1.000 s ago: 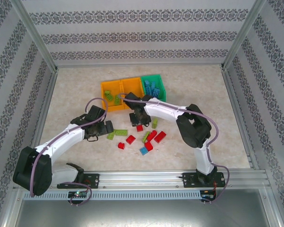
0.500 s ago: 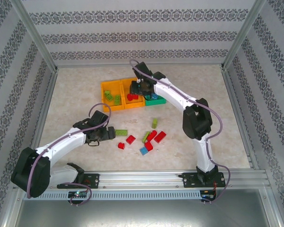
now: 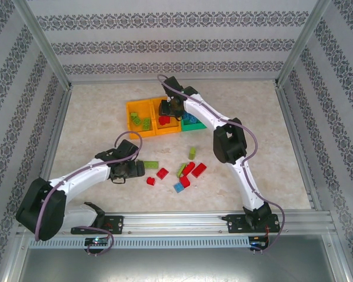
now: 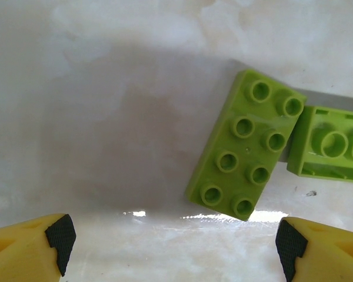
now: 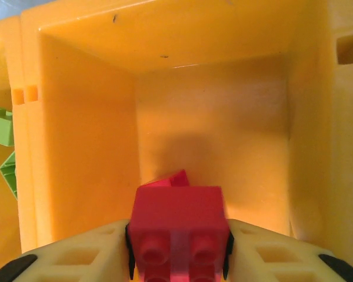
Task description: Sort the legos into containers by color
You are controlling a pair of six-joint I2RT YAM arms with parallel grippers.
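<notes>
One lime brick (image 4: 244, 144) lies diagonal ahead of wide left tool (image 4: 176, 244); right tool (image 5: 176, 261) grips red brick (image 5: 176, 217).

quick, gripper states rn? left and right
Left gripper: open, empty, over a lime green brick.
Right gripper: closed on a red brick.

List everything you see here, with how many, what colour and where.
Table: one, pale marbled, under everything.
Bins: three joined, two orange, one green, far middle.
Lime legos in bin: several, lime, left orange bin.
Blue legos in bin: several, blue, green bin.
Loose red legos: about five, red, table centre.
Loose lime legos: about four, lime, table centre.
Loose blue lego: one, blue, beside the reds.
Held red lego: one, red, over middle orange bin.
Left hand: one, open, above lime legos.
Right hand: one, holding that red lego.
</notes>
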